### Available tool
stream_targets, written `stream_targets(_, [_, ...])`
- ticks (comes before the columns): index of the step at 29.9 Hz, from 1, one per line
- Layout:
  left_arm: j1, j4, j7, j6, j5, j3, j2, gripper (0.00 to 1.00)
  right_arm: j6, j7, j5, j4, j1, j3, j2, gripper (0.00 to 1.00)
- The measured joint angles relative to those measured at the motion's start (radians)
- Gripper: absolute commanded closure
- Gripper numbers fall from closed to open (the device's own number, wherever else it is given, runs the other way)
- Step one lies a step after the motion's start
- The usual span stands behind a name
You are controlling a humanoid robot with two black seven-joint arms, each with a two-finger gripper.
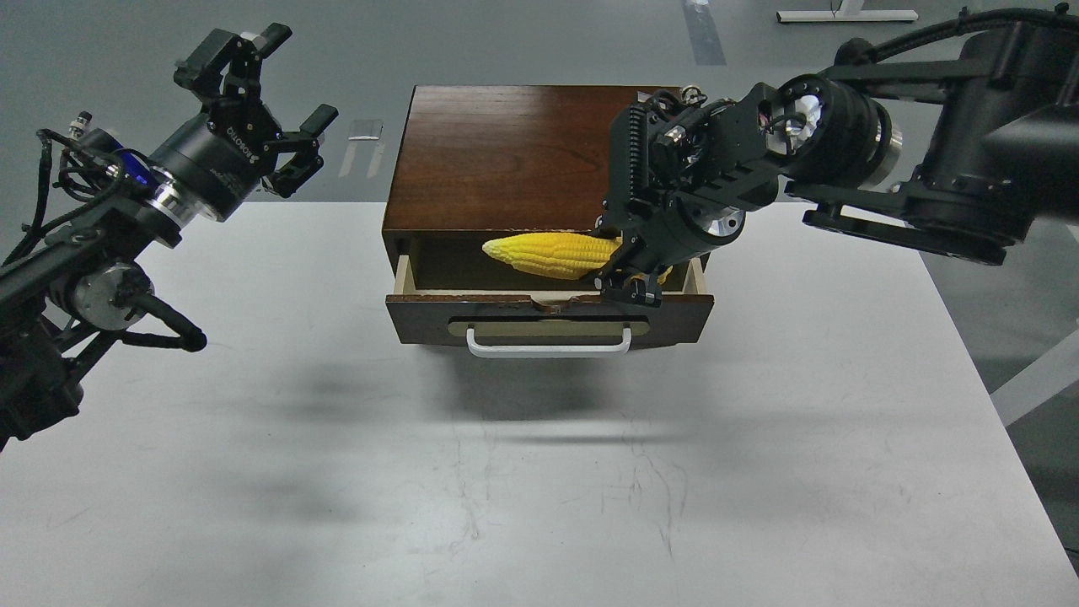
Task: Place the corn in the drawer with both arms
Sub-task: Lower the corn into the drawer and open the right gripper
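Note:
The yellow corn (pixel 552 255) lies across the open drawer (pixel 548 316), point to the left, over the pale inside. My right gripper (pixel 628 270) comes in from the right and is opening around the thick right end of the corn, its fingers reaching down into the drawer's right part. The drawer is pulled out of the reddish-topped wooden box (pixel 506 156), with its white bar handle (pixel 548 346) facing me. My left gripper (pixel 265 101) is open and empty, held up in the air to the left of the box, well apart from it.
The box stands at the far middle of a white table (pixel 506 472). The table's right edge runs near my right arm. Grey floor lies beyond the table.

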State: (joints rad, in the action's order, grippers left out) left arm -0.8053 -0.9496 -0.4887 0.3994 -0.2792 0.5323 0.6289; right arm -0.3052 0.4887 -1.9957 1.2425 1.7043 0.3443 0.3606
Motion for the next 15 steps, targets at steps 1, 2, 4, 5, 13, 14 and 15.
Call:
stream_targets(1, [0.0, 0.0, 0.0, 0.0, 0.0, 0.0, 0.0, 0.02, 0.0, 0.0, 0.0, 0.0, 0.0, 0.0, 0.0, 0.58])
stream_targets(2, [0.0, 0.0, 0.0, 0.0, 0.0, 0.0, 0.0, 0.01, 0.0, 0.0, 0.0, 0.0, 0.0, 0.0, 0.001, 0.57])
stream_targets(4, [0.0, 0.0, 0.0, 0.001, 0.0, 0.0, 0.0, 0.02, 0.0, 0.0, 0.0, 0.0, 0.0, 0.001, 0.002, 0.57])
stream_targets(5, [0.0, 0.0, 0.0, 0.001, 0.0, 0.0, 0.0, 0.01, 0.0, 0.0, 0.0, 0.0, 0.0, 0.001, 0.003, 0.56])
stream_targets(13, [-0.002, -0.001, 0.0, 0.001, 0.0, 0.0, 0.0, 0.01, 0.0, 0.0, 0.0, 0.0, 0.001, 0.001, 0.004, 0.49])
stream_targets(14, [-0.002, -0.001, 0.0, 0.001, 0.0, 0.0, 0.0, 0.01, 0.0, 0.0, 0.0, 0.0, 0.001, 0.001, 0.004, 0.48])
stream_targets(15, [-0.002, -0.001, 0.0, 0.001, 0.0, 0.0, 0.0, 0.01, 0.0, 0.0, 0.001, 0.001, 0.001, 0.001, 0.004, 0.47])
